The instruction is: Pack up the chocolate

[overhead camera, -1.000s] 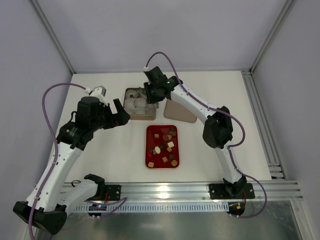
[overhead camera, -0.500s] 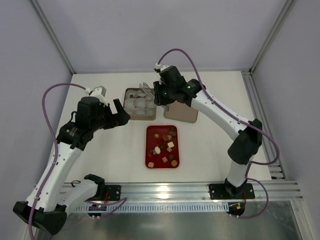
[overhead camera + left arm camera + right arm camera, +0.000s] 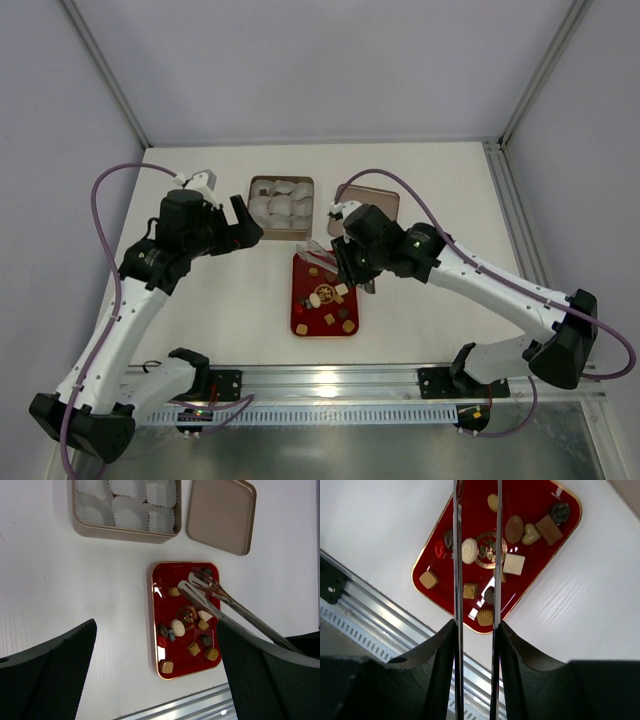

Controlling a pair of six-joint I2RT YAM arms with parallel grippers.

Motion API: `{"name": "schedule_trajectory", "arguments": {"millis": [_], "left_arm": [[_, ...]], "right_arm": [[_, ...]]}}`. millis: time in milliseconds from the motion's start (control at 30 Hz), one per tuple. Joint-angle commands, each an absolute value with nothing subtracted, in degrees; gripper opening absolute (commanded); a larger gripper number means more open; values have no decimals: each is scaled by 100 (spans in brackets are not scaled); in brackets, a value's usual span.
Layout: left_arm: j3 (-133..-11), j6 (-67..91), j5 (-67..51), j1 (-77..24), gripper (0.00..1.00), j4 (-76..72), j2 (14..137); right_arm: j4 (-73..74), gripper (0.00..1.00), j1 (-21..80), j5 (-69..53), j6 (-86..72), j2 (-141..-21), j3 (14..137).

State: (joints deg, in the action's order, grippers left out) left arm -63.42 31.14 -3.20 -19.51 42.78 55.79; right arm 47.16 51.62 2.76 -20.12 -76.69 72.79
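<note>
mid-counter: right gripper (image 3: 476,635) clamped on tongs (image 3: 458,555), blades apart and empty, poised over red tray (image 3: 156,595) to pick a piece | chocolate (image 3: 178,627) loose in tray | box (image 3: 125,534) near far edge, cups unfilled | left gripper (image 3: 243,222) wide open, empty, toward left edge, out of the way

The right gripper (image 3: 350,264) and its tongs (image 3: 210,597) hang across the far right of the red tray (image 3: 297,290), leaving its left and near edges reachable over bare table, while the box (image 3: 280,238) and lid (image 3: 385,205) flank the far side.
</note>
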Motion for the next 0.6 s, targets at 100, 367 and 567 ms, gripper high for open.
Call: {"name": "schedule_trajectory", "arguments": {"millis": [100, 367, 567], "left_arm": [[-6416, 3190, -466, -1960, 100, 3999, 5590], [-6381, 3208, -457, -1969, 100, 4017, 5528], [-6381, 3182, -422, -1969, 100, 4043, 5528]], "right_arm": [[4755, 41, 5396, 264, -2110, -7435, 6891], [4711, 42, 5467, 378, -1978, -7796, 6926], [4668, 42, 5484, 483, -1907, -8033, 6935]]}}
